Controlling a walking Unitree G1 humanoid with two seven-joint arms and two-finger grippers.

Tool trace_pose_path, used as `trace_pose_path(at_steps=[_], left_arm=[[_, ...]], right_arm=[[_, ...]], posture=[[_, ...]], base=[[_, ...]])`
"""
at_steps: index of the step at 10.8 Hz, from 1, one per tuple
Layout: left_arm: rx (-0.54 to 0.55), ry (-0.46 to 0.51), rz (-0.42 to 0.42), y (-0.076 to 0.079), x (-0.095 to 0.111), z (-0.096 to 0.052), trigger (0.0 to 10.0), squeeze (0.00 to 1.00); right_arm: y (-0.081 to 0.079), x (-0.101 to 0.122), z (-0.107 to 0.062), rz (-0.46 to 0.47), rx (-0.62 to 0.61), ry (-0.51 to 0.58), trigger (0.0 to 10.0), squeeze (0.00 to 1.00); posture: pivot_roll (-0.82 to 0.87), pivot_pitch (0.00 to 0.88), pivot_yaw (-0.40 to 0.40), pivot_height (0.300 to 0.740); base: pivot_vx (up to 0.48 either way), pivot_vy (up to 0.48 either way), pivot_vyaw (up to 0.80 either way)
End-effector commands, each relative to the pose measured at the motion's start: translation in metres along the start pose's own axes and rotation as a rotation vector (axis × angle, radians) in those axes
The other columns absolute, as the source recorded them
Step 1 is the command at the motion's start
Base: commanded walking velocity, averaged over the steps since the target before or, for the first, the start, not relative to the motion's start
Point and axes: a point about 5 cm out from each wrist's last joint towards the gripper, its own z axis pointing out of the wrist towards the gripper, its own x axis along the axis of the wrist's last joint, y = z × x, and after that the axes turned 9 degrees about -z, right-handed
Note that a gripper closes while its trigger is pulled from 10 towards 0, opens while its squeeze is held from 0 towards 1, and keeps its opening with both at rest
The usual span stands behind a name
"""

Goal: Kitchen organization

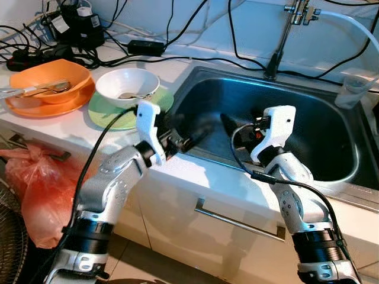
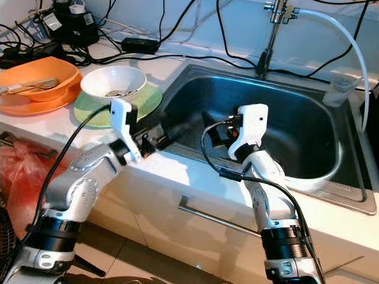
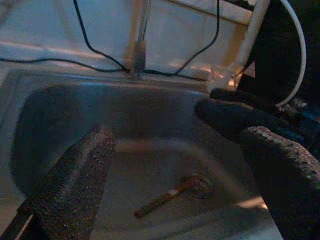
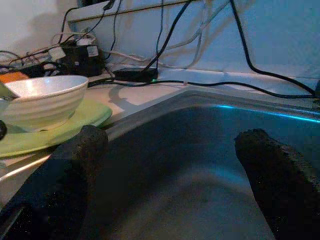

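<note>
A white bowl [image 1: 127, 84] with a spoon in it sits on a green plate [image 1: 112, 115] on the counter, just left of the steel sink [image 1: 308, 112]. Further left, an orange bowl [image 1: 50, 78] holding a utensil rests on an orange plate [image 1: 35, 106]. My left gripper [image 1: 198, 135] hovers open over the sink's front-left edge, holding nothing. My right gripper [image 1: 230, 125] is open too, inside the sink near its front and pointing toward the sink's back left corner. On the sink floor lies a brown stick-like utensil [image 3: 170, 195].
A faucet [image 1: 284, 35] with a white hose stands behind the sink, and a clear plastic cup [image 1: 354, 87] sits at its right rim. Black cables and a power strip [image 1: 35, 54] clutter the back of the counter. A red plastic bag [image 1: 35, 189] hangs below the counter at the left.
</note>
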Motion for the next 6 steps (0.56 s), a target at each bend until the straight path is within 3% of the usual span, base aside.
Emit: trace_pose_path(at_steps=[1, 4, 5, 6], left_arm=[[0.004, 0.040, 0.054, 0.005, 0.011, 0.004, 10.0, 0.00], [0.167, 0.224, 0.120, 0.001, 0.036, 0.012, 10.0, 0.00], [0.245, 0.272, 0.116, -0.007, 0.043, 0.011, 10.0, 0.00], [0.319, 0.302, 0.116, -0.016, 0.046, 0.008, 10.0, 0.00]], right_arm=[[0.001, 0.014, 0.002, -0.017, -0.020, 0.054, 10.0, 1.00], [-0.005, 0.033, 0.005, -0.003, -0.028, 0.113, 10.0, 0.94], [-0.009, 0.037, 0.005, 0.003, -0.022, 0.127, 10.0, 0.85], [-0.011, 0.040, 0.005, 0.006, -0.016, 0.135, 10.0, 0.00]], posture=[[0.02, 0.000, 0.017, 0.740], [0.01, 0.000, 0.021, 0.740], [0.01, 0.000, 0.023, 0.740], [0.01, 0.000, 0.026, 0.740]], base=[[0.000, 0.000, 0.00], [0.000, 0.000, 0.00], [0.000, 0.000, 0.00], [0.000, 0.000, 0.00]])
